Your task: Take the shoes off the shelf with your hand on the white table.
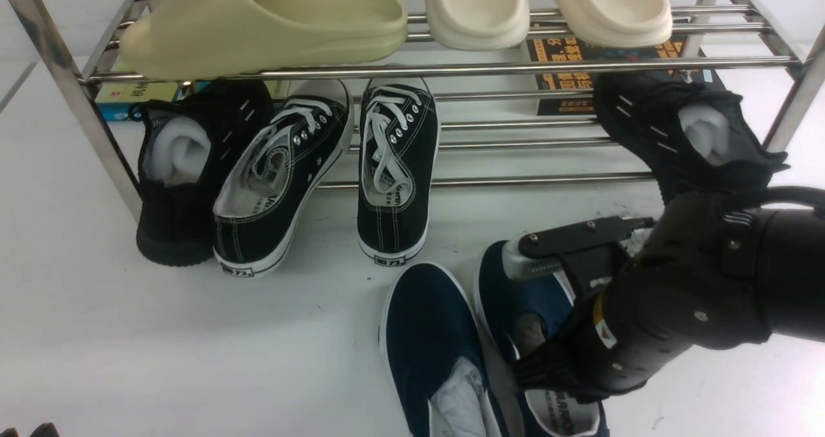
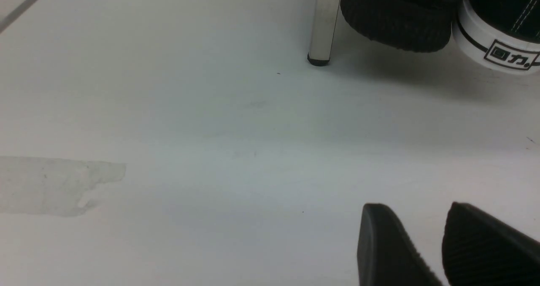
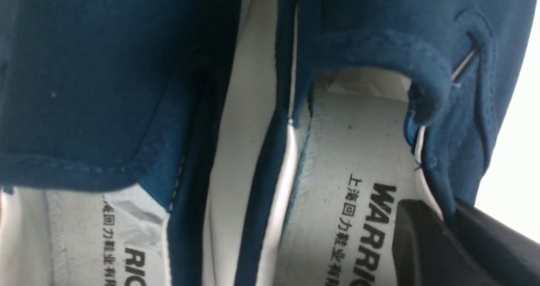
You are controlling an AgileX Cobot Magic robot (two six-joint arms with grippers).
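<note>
Right gripper (image 3: 449, 229), nearly closed, pinches the collar of the 5 o'clock shoes (image 1: 425, 321); canvas likely soft and light.

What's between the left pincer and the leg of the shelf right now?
Nothing but bare white table. The left wrist view shows that open stretch running from the left pincer to the shelf leg.
</note>
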